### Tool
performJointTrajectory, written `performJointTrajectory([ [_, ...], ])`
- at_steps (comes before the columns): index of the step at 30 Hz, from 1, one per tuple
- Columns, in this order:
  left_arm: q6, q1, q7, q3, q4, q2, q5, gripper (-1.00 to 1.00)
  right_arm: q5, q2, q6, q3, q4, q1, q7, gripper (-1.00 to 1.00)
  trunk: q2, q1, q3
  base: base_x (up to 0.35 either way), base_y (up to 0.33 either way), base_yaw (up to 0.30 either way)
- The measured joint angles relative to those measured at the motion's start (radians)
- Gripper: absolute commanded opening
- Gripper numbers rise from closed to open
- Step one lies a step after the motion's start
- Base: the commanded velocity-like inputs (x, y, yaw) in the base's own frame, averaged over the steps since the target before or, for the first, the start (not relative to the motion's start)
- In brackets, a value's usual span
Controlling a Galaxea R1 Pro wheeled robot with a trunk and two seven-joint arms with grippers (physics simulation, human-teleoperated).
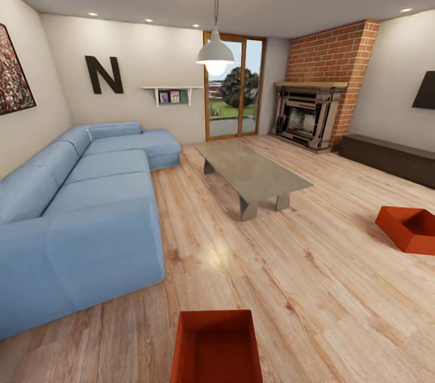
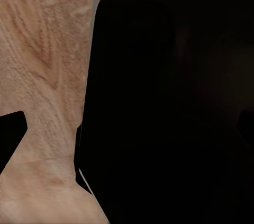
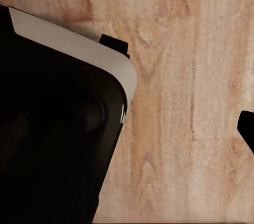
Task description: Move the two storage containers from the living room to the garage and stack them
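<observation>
Red-orange plastic, two bins, both on the light plank floor [image 1: 338, 310] of the living room. Near storage container [image 1: 216, 347] sits right below the head camera, open top up, inside looks empty. Far storage container [image 1: 409, 228] lies well apart, off toward the dark low bench [image 1: 386, 156] on the right wall, tilted to the view; nothing visible in it either. Blue corner sofa [image 1: 78, 208] to the left, grey low table [image 1: 251, 171] mid-room, brick fireplace [image 1: 314, 111] behind.

Wrist views: wood floor and a dark rounded body, likely the robot's own base. Gripper state, left and right: cannot tell, the fingers are not clearly shown.

Judgement: task at its start, nothing lifted. Step in hand is the approach to the near bin. To do it well, square up to its long sides, lower both arms evenly, and take opposite walls so the bin lifts level. Tapered walls may slip; grip under the rim.
</observation>
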Motion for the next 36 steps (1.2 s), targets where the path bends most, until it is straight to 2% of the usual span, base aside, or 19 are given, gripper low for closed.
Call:
performJointTrajectory([
  [20, 0.000, 0.000, 0.000, 0.000, 0.000, 0.000, 0.000, 1.00, -0.002, -0.006, 0.010, -0.001, 0.000, 0.000, 0.005, 1.00, 0.000, 0.000, -0.032, 0.000, 0.000, 0.000],
  [36, 0.000, 0.000, 0.000, 0.000, 0.000, 0.000, 0.000, 1.00, -0.002, 0.001, 0.011, -0.001, 0.000, 0.000, -0.003, 1.00, 0.000, 0.000, -0.057, 0.000, 0.000, 0.000],
])
